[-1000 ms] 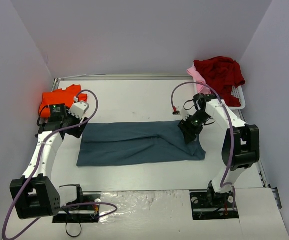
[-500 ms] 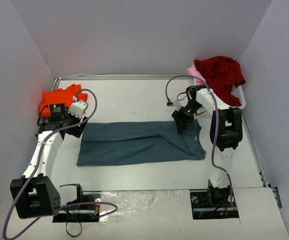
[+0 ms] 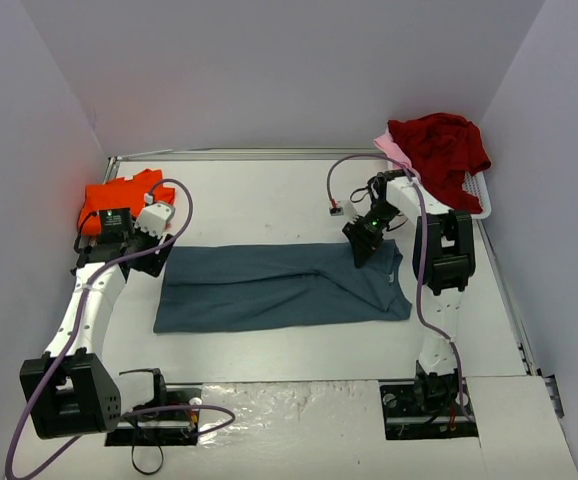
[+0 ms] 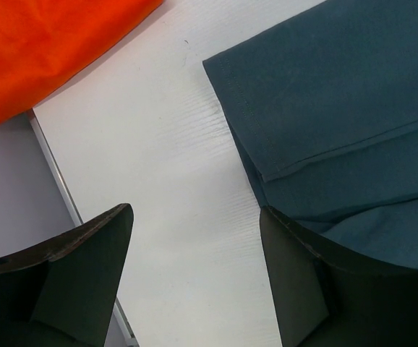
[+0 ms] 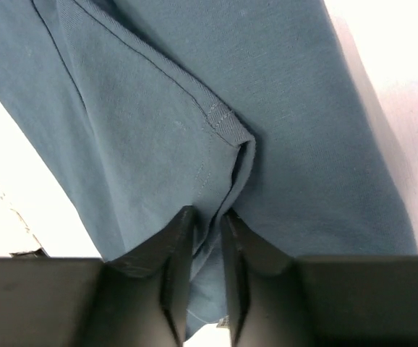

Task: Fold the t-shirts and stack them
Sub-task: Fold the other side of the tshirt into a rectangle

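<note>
Right wrist view: the right gripper [image 5: 206,217], moved to the far edge of the blue-grey t-shirt [image 5: 288,123], now pinches a fold. The left gripper [image 4: 194,213] stays apart. From above the pinch is hidden.

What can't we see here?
Pink t-shirt: top view, only an edge shows under the dark red t-shirt.
Basket: top view, contents covered by that shirt.
Orange t-shirt: left wrist view, cut off by the frame edge.
Right gripper: right wrist view, its fingers hide how many layers of the blue-grey t-shirt they pinch.
</note>
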You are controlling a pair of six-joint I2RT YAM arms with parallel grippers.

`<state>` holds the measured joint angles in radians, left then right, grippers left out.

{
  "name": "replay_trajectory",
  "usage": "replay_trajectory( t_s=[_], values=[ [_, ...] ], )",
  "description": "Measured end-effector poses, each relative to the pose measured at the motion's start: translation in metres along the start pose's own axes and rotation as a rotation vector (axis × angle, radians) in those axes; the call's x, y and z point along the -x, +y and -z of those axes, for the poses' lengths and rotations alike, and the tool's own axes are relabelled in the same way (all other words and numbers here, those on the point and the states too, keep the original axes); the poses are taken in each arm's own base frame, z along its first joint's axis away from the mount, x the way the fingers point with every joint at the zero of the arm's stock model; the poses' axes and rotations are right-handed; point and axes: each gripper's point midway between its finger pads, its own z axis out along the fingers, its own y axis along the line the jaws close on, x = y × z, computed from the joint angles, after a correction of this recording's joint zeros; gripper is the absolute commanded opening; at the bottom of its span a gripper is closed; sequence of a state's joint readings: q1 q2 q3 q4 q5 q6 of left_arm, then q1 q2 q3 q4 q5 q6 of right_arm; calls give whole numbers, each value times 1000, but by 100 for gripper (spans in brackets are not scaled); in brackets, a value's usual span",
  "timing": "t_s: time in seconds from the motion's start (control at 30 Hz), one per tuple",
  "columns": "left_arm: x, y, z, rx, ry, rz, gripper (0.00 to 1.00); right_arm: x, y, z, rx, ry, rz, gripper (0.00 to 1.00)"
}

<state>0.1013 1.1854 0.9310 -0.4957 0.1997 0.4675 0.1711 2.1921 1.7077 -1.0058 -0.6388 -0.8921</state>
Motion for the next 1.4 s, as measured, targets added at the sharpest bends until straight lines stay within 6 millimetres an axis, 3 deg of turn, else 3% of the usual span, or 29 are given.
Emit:
replay_trajectory(
  t_s=[0.13, 0.23, 0.47, 0.63, 0.97, 1.07, 1.23, 1.4],
  values=[
    [-1, -1, 1, -2, 2, 1, 70, 0, 2, 0, 4, -4, 0, 2],
    [0, -1, 5, 2, -4, 0, 70, -2, 7, 2, 5, -5, 0, 1],
    [6, -1, 15, 14, -41, -4, 70, 1, 28, 14, -9, -20, 28, 0],
    [-2, -6, 14, 0, -33, 1, 70, 6, 49, 17, 1, -24, 58, 0],
    [-5, -9, 12, -7, -27, 3, 70, 1, 93, -3, 85, 63, 104, 0],
    [-5, -9, 12, -7, -28, 3, 70, -8, 103, -10, 117, 97, 104, 3],
    [-5, -9, 12, -7, -29, 5, 70, -25, 117, -17, 152, 156, 99, 20],
    [-5, -10, 12, -11, -31, 6, 70, -39, 127, -23, 179, 205, 96, 28]
  ],
)
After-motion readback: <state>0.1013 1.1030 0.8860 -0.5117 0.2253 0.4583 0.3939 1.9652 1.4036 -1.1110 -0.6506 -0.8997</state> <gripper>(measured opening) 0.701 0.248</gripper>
